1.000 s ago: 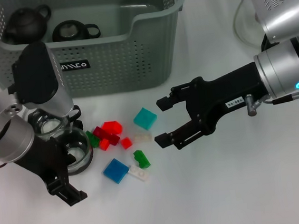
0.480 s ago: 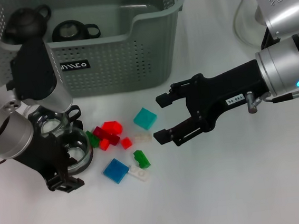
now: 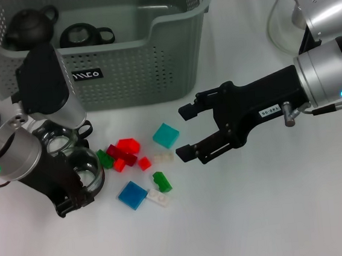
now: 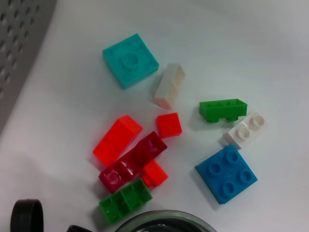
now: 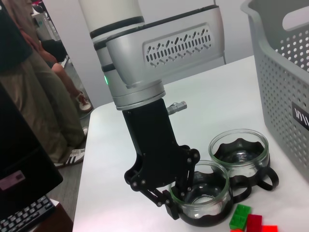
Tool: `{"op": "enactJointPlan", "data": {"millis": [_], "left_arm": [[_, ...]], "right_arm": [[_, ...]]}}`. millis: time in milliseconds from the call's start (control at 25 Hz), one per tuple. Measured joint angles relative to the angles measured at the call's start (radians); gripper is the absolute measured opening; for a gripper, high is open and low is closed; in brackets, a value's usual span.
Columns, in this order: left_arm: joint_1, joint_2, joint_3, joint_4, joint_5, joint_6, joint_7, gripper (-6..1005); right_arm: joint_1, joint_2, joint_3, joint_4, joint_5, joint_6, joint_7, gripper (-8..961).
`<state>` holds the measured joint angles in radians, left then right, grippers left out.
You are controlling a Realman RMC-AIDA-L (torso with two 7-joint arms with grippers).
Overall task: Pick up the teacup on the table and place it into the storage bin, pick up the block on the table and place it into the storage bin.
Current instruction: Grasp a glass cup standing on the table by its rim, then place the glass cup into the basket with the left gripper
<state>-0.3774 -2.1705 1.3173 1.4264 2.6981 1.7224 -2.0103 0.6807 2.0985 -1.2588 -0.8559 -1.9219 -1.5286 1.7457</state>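
Beside the storage bin (image 3: 134, 65) on the counter (image 3: 258, 216), the left end effector (image 5: 181, 200) straddles the near glass teacup's (image 5: 203, 193) rim, closing on it. Right end effector (image 3: 186, 132) hangs released, the teal block (image 3: 166, 135) just ahead of it.

two robot arms with rounded silver-grey metal housings and matte black end sections. the left arm (image 3: 7, 153) has a silver barrel with black bands and a small glowing green ring light, then a boxy black wrist block. the right wrist view shows its silver shell with rows of slanted vent slots, a white upper tube, and a small metal connector stub. the left gripper (image 5: 176, 203) is black linkage with visible pivot screws. the right arm (image 3: 329, 76) has the same silver barrel, a cyan-green ring light, a metal plug, and a white label with dark characters on its black section. the right gripper (image 3: 185, 132) has two black, blocky fingers.
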Motion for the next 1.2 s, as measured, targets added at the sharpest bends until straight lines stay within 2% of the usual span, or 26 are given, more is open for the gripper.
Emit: {"op": "enactJointPlan", "data": {"millis": [120, 520, 640, 880, 1000, 1160, 1200], "left_arm": [[-0.002, 0.000, -0.002, 0.001, -0.004, 0.005, 0.000, 73], [-0.019, -0.001, -0.036, 0.068, -0.036, 0.160, -0.037, 53], [-0.043, -0.001, -0.106, 0.089, -0.094, 0.243, -0.056, 52], [-0.148, 0.014, -0.348, 0.034, -0.236, 0.335, -0.107, 50], [-0.191, 0.052, -0.428, -0.018, -0.373, 0.341, -0.155, 49], [-0.256, 0.146, -0.548, -0.100, -0.585, 0.338, -0.220, 49], [-0.276, 0.175, -0.585, -0.122, -0.623, 0.333, -0.230, 49]], "right_arm": [[-0.002, 0.000, 0.005, 0.000, 0.000, 0.000, -0.003, 943], [-0.008, -0.002, 0.020, 0.002, 0.000, -0.003, -0.012, 944], [-0.013, -0.004, 0.035, 0.007, 0.000, -0.005, -0.024, 944], [-0.031, -0.006, 0.047, 0.018, -0.001, -0.007, -0.042, 944], [-0.036, -0.007, 0.048, 0.031, -0.006, -0.010, -0.044, 945], [-0.044, -0.010, 0.050, 0.040, -0.008, -0.017, -0.044, 945], [-0.047, -0.011, 0.051, 0.040, -0.008, -0.019, -0.044, 945]]}}
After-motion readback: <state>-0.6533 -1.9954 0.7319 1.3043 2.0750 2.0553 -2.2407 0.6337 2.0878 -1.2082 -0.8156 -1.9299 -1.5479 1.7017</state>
